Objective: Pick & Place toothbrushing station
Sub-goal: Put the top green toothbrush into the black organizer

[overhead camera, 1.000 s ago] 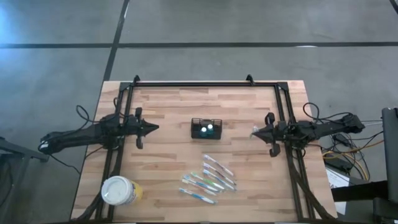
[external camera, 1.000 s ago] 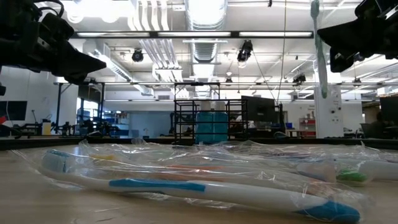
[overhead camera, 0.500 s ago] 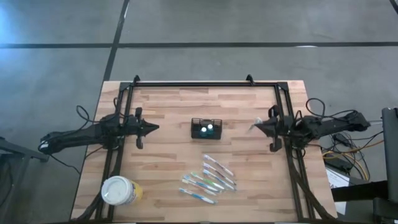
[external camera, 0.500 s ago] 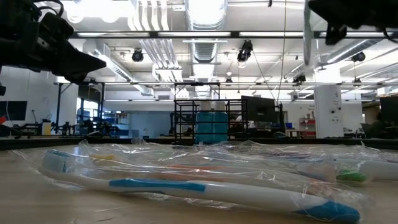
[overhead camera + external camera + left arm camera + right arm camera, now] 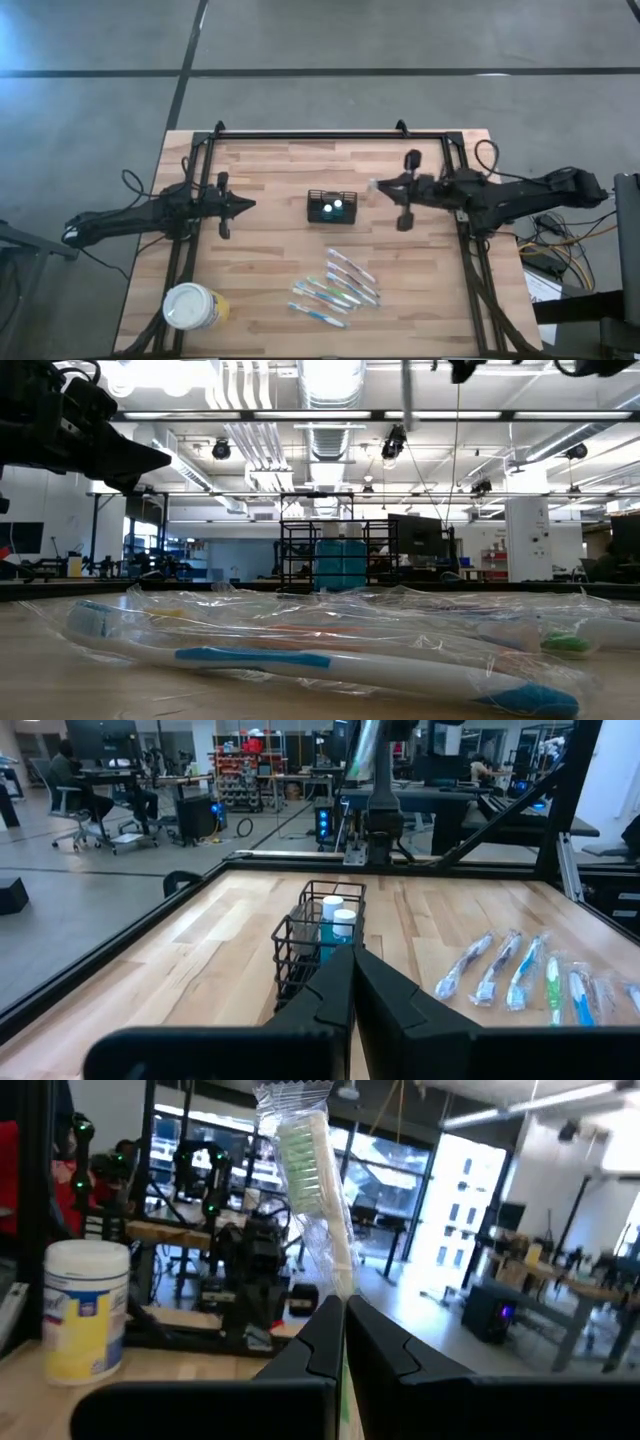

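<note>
The black wire basket (image 5: pixel 332 207) stands on the table's middle with two white-capped teal bottles inside; it also shows in the left wrist view (image 5: pixel 318 932) and the low view (image 5: pixel 340 555). My right gripper (image 5: pixel 388 188) is just right of the basket, above the table, shut on a wrapped toothbrush (image 5: pixel 312 1190) with green-white bristles. My left gripper (image 5: pixel 245 205) waits shut and empty to the left of the basket, pointing at it (image 5: pixel 352 982). Several more wrapped toothbrushes (image 5: pixel 335 288) lie flat near the front. My right gripper pinches the wrapped toothbrush's handle (image 5: pixel 343 1285) between its two fingers. The fingers come level from the table's right and lie across the brush. The brush stands nearly upright, head up, lifted clear of the table (image 5: pixel 405 395). The fingers hide its lower part.
A round white-lidded yellowish tub (image 5: pixel 190 306) stands at the front left corner and shows in the right wrist view (image 5: pixel 85 1310). A black frame (image 5: pixel 310 135) runs along the table's far and side edges. Bare wood lies between basket and frame.
My right gripper has gone toward the table's left and a little toward the far edge, up to the basket's right side, and has risen. It carries the wrapped toothbrush, which stays upright and clear of the table. The left arm has kept still.
</note>
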Robot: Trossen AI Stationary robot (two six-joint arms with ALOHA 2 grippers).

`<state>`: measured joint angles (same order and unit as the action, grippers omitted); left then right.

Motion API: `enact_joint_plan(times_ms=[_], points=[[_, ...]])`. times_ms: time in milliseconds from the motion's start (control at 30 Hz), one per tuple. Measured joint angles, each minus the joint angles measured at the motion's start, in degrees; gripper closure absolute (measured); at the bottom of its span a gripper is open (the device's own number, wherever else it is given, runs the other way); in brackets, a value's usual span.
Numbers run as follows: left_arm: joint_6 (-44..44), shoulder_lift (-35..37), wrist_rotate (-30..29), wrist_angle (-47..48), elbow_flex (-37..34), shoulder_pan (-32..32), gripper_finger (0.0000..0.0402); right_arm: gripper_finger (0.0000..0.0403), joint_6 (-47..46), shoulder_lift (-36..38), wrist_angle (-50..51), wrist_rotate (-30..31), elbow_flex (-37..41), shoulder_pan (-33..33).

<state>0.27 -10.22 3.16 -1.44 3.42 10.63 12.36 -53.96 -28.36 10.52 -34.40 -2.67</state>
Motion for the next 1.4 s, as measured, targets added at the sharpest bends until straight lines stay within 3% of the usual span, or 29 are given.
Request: enact_joint_plan(times_ms=[200,433,767,1400], points=[[0.0,0.0,0.0,0.1,0.0,0.0,0.0388,0.0395,-2.6,-6.6,-9.4,-9.8,2.4,7.0],[0.5,0.0,0.0,0.2,0.0,0.0,0.0388,0.0395,-7.2,-13.0,-21.1,-12.8,7.9,11.3],[0.6,0.0,0.0,0.2,-0.2,0.0,0.0388,0.0394,-9.0,-20.9,-30.8,-12.0,12.0,12.5],[0.6,0.0,0.0,0.1,-0.9,0.0,0.0388,0.0395,-13.5,-42.5,-54.9,-8.8,14.8,13.6]])
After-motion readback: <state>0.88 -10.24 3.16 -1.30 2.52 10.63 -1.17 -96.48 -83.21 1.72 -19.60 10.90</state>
